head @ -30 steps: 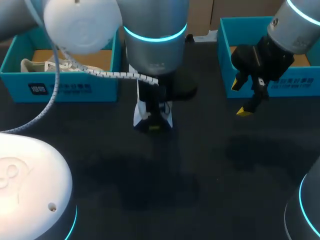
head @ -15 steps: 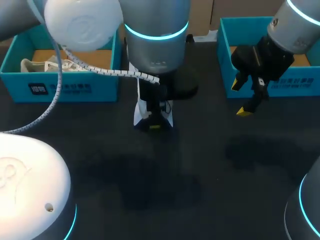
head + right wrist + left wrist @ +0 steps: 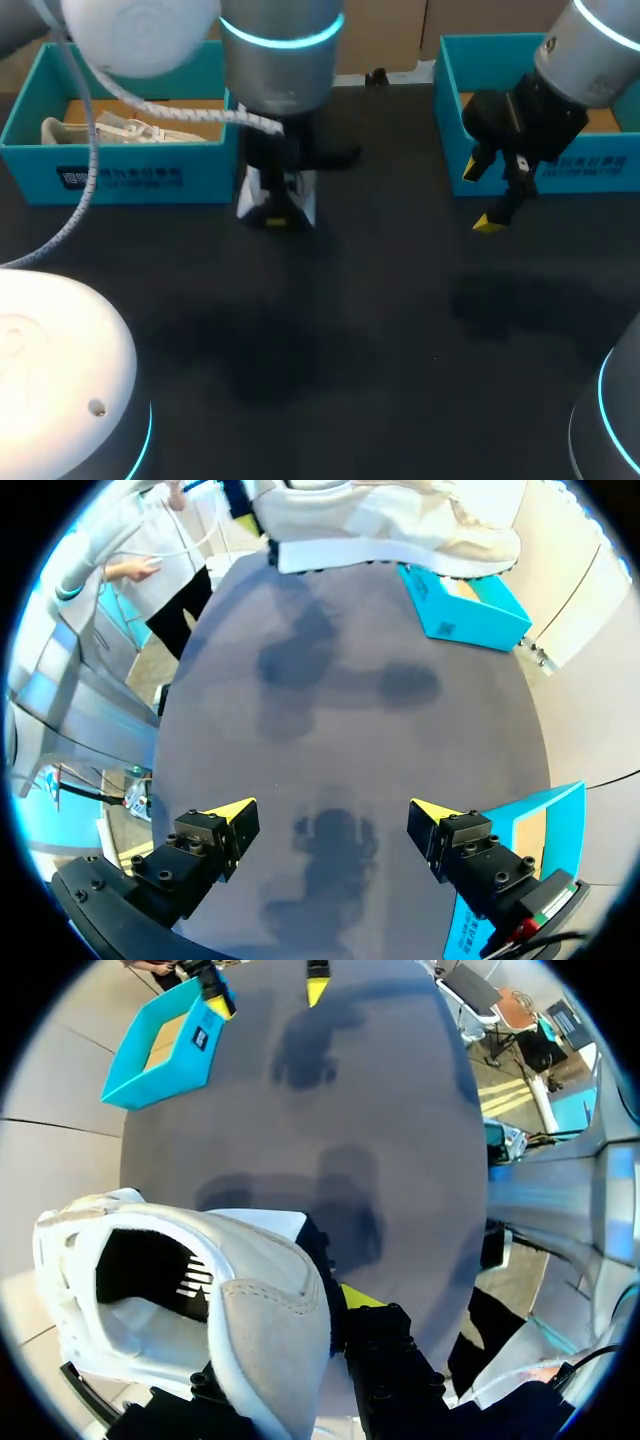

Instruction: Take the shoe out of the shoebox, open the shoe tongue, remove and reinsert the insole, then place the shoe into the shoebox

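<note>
Left tool (image 3: 328,1312) clamps shoe (image 3: 250,1305); only wrist view shows shoe's open mouth.

It looked like a robotics lab bench: a dark table (image 3: 400,330) flanked by the left arm (image 3: 280,60) and right arm (image 3: 595,45), both ringed with cyan light, a blue shoebox (image 3: 130,175) at its far left corner and a second shoebox (image 3: 615,165) at its far right.
</note>
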`<state>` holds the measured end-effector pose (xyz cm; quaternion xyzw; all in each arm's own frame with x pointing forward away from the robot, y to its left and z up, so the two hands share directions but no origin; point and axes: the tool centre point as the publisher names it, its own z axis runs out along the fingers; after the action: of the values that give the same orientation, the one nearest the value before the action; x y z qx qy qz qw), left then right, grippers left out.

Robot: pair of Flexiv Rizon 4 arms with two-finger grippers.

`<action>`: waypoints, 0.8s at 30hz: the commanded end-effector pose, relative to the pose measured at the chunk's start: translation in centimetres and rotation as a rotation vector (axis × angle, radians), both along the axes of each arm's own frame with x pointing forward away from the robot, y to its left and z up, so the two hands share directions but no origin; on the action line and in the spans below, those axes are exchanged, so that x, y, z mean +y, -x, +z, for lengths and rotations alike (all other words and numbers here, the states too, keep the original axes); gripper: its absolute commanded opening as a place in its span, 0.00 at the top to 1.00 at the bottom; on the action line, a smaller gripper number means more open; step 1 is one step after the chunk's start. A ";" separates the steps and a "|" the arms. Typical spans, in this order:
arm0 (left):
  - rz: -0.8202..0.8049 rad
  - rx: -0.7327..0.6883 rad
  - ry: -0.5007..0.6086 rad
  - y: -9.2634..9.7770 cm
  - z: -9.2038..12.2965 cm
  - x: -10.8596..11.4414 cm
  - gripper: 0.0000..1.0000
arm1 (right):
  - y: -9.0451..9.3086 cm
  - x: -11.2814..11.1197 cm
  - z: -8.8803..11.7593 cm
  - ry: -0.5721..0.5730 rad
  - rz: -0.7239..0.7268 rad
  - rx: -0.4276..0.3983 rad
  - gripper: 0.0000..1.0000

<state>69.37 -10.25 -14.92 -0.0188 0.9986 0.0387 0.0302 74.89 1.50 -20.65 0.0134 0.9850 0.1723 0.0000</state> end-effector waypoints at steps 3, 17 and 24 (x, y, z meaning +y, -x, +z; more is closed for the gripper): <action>0.002 0.019 0.046 -2.3 0.8 5.2 1.00 | 0.0 0.0 -0.1 0.002 0.000 -0.001 0.00; -0.014 0.055 0.026 -8.2 0.7 15.7 1.00 | 0.0 0.0 -0.1 0.002 0.000 -0.001 0.00; -0.047 0.062 0.017 -11.8 0.7 20.6 1.00 | 0.0 0.0 -0.1 0.002 0.000 -0.001 0.00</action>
<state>80.33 7.27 -14.48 -0.0057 0.9978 0.0653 0.0030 74.89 1.51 -20.64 0.0133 0.9850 0.1723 0.0000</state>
